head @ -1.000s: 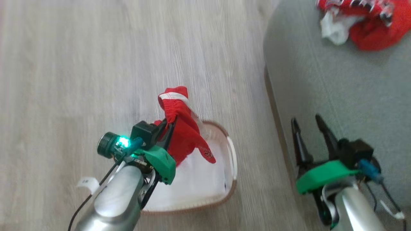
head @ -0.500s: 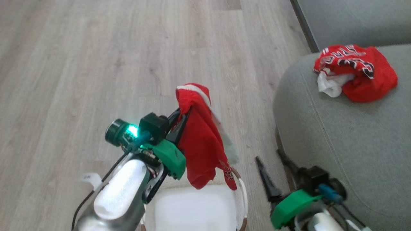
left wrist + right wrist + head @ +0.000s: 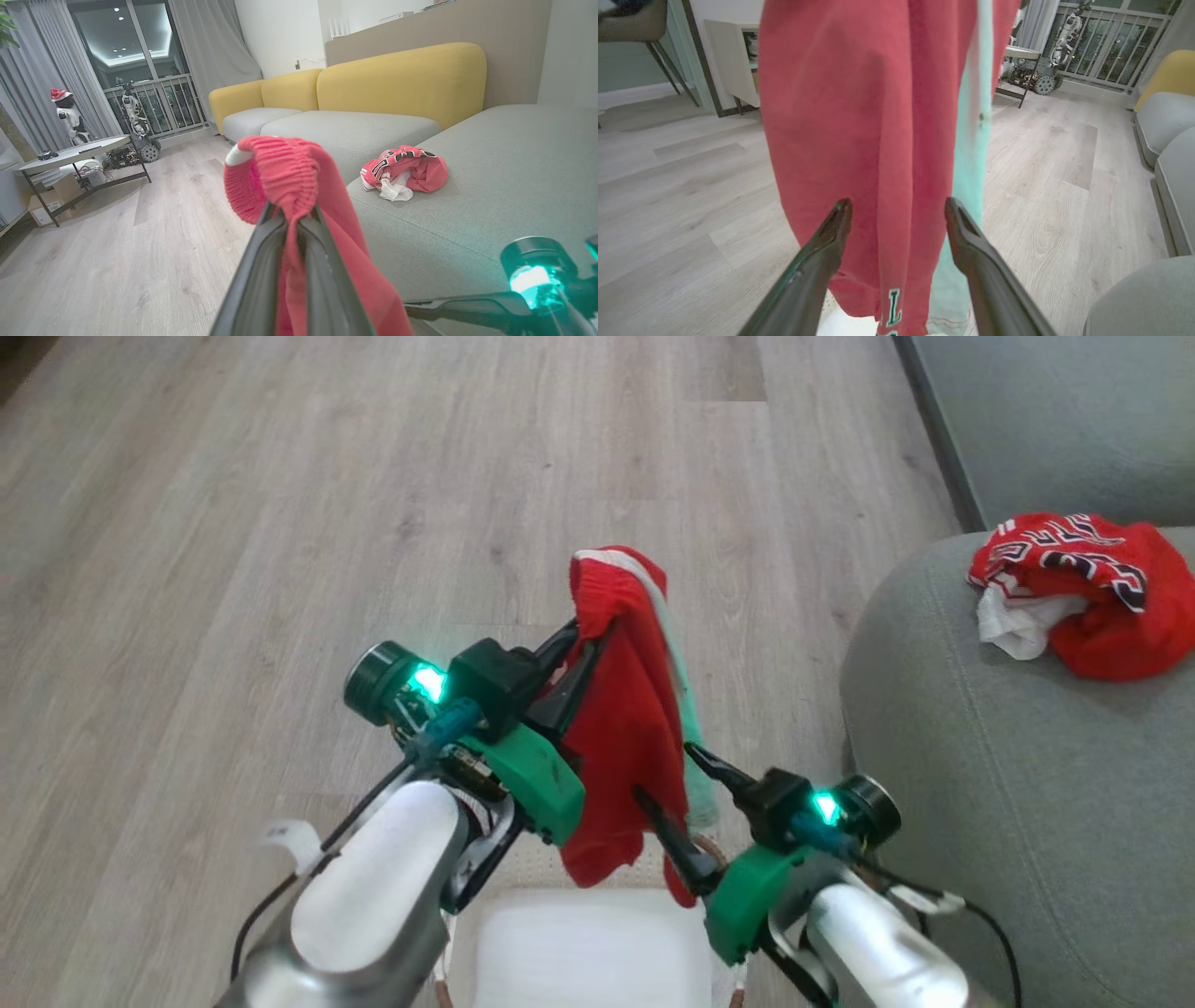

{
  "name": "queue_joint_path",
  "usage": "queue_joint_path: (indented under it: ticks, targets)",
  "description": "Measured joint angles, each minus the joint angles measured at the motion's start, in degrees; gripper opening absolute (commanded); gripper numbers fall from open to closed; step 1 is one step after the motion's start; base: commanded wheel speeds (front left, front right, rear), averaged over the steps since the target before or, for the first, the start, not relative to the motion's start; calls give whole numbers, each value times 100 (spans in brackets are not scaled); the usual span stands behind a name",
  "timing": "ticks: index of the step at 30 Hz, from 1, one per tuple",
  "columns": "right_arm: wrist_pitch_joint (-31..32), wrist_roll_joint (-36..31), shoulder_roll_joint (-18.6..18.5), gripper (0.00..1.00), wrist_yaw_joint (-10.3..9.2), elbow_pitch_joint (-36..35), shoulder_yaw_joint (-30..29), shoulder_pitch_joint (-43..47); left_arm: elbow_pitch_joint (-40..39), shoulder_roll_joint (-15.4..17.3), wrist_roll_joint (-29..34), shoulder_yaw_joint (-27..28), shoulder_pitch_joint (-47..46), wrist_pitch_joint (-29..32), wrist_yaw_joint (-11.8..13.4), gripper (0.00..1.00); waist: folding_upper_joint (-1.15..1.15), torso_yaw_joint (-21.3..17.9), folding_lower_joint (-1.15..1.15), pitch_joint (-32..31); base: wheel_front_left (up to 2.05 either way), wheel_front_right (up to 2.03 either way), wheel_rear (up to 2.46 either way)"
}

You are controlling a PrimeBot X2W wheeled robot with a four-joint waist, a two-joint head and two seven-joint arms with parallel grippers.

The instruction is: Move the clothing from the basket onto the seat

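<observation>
Above the basket [image 3: 588, 947], the red shorts [image 3: 621, 728] are hung from the left gripper [image 3: 590, 637], which is clamped on the ribbed waistband. The fabric is judged light, soft and somewhat slippery, so the thick waistband is the surest hold. The right gripper [image 3: 665, 771] is spread apart, with the hanging cloth between its fingers; contact cannot be told. Right of the basket, a jersey [image 3: 1092, 588] is laid on the seat [image 3: 980, 784].

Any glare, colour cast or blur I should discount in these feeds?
Head view: sharp, glare on the left forearm. Left wrist view: shorts look washed pink, left gripper soft up close. Right wrist view: the shorts' white stripe is tinted teal, likely lamp glow.
</observation>
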Motion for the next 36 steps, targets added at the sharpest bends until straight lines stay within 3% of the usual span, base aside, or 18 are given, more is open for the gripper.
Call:
queue_joint_path:
  ticks: [9, 10, 11, 14, 21, 22, 23, 24, 25, 26, 36]
  targets:
    - [0, 253, -13, 100, 0, 876, 470, -675, -255, -18, 22, -198, -5, 49, 1, 0, 0, 250, 0, 37, 0, 0, 0]
    - [0, 319, -13, 85, 0, 924, 557, -711, -275, -18, 22, -220, -5, 49, 1, 0, 0, 262, 0, 44, 0, 0, 0]
    - [0, 370, -13, 46, 0, 938, 626, -745, -288, -18, 22, -236, -4, 49, 3, 0, 0, 270, 0, 52, 0, 0, 0]
    - [0, 544, -13, 0, 0, 934, 737, -867, -299, -11, 21, -237, 4, 49, 22, 0, 0, 258, 0, 82, 0, 0, 0]
    - [1, 638, -16, 0, 0, 802, 706, -1016, -254, 43, -116, -42, 158, 16, 268, 1, 0, 72, 0, 139, 0, 0, 0]
    - [1, 655, -24, 0, 0, 764, 688, -1017, -210, 70, -143, -21, 195, -13, 275, 22, 0, 23, 0, 148, 0, 0, 0]
    - [1, 655, -24, 0, 0, 764, 688, -1017, -210, 70, -143, -21, 195, -13, 275, 37, 0, 23, 0, 148, 0, 0, 0]
    - [1, 654, -38, 0, 0, 723, 668, -1020, -152, 93, -145, 4, 231, -41, 323, 45, 0, -31, 0, 157, 0, 0, 0]
    - [1, 655, -57, 0, 0, 676, 639, -1024, -97, 113, -167, 56, 280, -68, 352, 86, 0, -88, 0, 165, 0, 0, 0]
    - [1, 656, -78, 0, 0, 630, 628, -1037, -49, 136, -207, 112, 335, -112, 390, 100, 0, -153, 0, 172, 0, 0, 0]
    - [1, 637, -598, 0, 0, 18, 105, -1301, 379, 127, -396, 257, 677, -520, 514, 100, 0, -1052, 0, 240, 0, 0, 0]
